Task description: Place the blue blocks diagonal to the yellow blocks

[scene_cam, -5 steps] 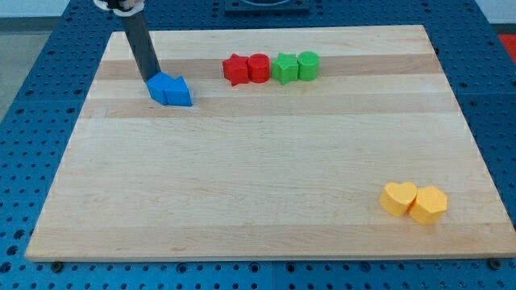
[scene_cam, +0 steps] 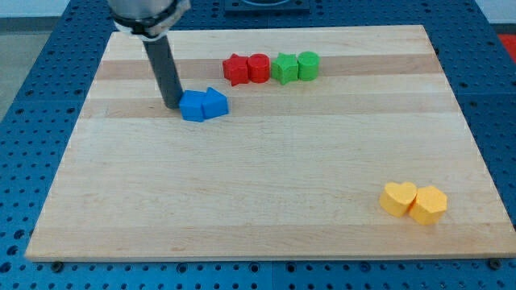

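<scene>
Eight blocks sit on one wooden board — two of each colour. There are two blue blocks, a left blue block and a right blue block; two red ones, a red star-like block and a red round block; and two green ones, a green star-like block and a green round block. The yellow pair is a yellow heart block and a yellow hexagon block — and there is one dark rod, with my tip its single end.
</scene>
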Controlling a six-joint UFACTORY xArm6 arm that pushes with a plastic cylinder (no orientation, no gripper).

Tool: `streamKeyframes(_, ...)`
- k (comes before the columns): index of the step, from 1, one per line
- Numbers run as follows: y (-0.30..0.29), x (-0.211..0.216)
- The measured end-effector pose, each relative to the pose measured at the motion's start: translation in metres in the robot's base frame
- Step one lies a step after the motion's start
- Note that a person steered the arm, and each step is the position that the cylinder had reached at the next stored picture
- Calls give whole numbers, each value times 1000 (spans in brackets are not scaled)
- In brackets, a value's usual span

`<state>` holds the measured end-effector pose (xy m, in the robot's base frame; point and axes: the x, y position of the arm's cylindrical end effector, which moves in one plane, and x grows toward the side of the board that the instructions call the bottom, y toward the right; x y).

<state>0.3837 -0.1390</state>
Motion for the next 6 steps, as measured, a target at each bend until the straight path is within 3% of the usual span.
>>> streamKeyframes(4,146,23)
streamKeyframes(6,182,50)
